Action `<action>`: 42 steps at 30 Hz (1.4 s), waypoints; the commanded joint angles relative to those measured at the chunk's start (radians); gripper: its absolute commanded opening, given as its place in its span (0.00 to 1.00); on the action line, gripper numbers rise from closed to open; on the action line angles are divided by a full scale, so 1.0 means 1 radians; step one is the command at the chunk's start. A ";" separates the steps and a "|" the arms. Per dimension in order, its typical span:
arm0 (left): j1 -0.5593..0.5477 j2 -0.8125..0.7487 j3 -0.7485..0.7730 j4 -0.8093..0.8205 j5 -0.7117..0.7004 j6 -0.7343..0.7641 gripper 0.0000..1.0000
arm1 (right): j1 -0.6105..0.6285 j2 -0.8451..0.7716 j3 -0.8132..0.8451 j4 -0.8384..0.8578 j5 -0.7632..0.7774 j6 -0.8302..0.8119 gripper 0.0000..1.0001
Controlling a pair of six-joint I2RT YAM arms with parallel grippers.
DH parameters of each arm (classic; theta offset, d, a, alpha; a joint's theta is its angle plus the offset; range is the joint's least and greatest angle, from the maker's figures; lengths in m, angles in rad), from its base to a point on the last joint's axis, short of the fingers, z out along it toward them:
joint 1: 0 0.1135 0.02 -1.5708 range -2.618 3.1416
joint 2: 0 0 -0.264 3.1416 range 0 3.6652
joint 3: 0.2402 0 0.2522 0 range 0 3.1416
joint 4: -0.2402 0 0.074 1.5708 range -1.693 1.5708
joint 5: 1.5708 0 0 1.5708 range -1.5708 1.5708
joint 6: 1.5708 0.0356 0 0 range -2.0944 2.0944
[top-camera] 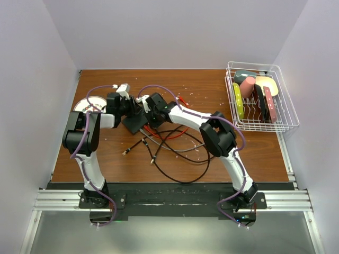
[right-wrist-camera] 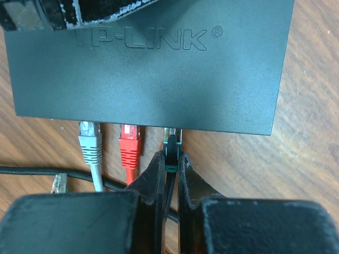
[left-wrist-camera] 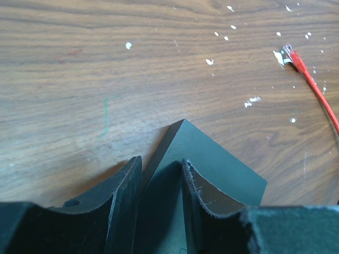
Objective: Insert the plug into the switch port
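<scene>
While my left claw is clamping the switch by its corner, my right claw is pinching the plug, its tip sitting at the port beside the red plug. Next, I reckon, it's needing a straight push home.

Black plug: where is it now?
Right wrist view: the black plug is pinched in the right gripper at the port edge of the switch, right of the red plug.
</scene>
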 commanded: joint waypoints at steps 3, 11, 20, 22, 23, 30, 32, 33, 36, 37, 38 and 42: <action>-0.066 0.055 -0.035 -0.242 0.190 -0.012 0.24 | 0.003 0.022 0.168 0.348 -0.051 0.000 0.00; -0.068 0.043 -0.032 -0.252 0.183 -0.005 0.24 | 0.003 0.010 0.151 0.325 -0.051 0.001 0.00; -0.056 -0.095 -0.055 -0.284 0.017 0.006 0.56 | 0.003 -0.125 -0.044 0.333 -0.017 0.014 0.25; -0.050 -0.159 -0.074 -0.288 -0.049 0.005 0.64 | 0.003 -0.154 -0.065 0.331 -0.008 0.020 0.30; -0.045 -0.182 -0.082 -0.292 -0.072 0.003 0.67 | 0.003 -0.162 -0.079 0.325 -0.006 0.021 0.38; -0.034 -0.386 -0.136 -0.350 -0.273 -0.015 0.87 | 0.003 -0.239 -0.128 0.291 0.015 0.033 0.75; -0.030 -0.420 -0.147 -0.361 -0.293 -0.025 0.90 | 0.006 -0.285 -0.168 0.293 0.017 0.037 0.82; -0.030 -0.454 -0.151 -0.365 -0.305 -0.028 0.92 | 0.005 -0.302 -0.185 0.293 0.008 0.035 0.87; -0.028 -0.518 -0.159 -0.380 -0.307 -0.035 0.94 | 0.019 -0.381 -0.261 0.296 -0.005 0.035 0.93; -0.026 -0.535 -0.157 -0.387 -0.307 -0.038 0.94 | 0.034 -0.400 -0.298 0.291 0.009 0.035 0.94; -0.025 -0.550 -0.157 -0.394 -0.308 -0.040 0.94 | 0.043 -0.415 -0.317 0.279 0.024 0.041 0.95; -0.017 -0.636 -0.153 -0.440 -0.315 -0.064 0.95 | 0.112 -0.499 -0.409 0.262 0.092 0.052 0.96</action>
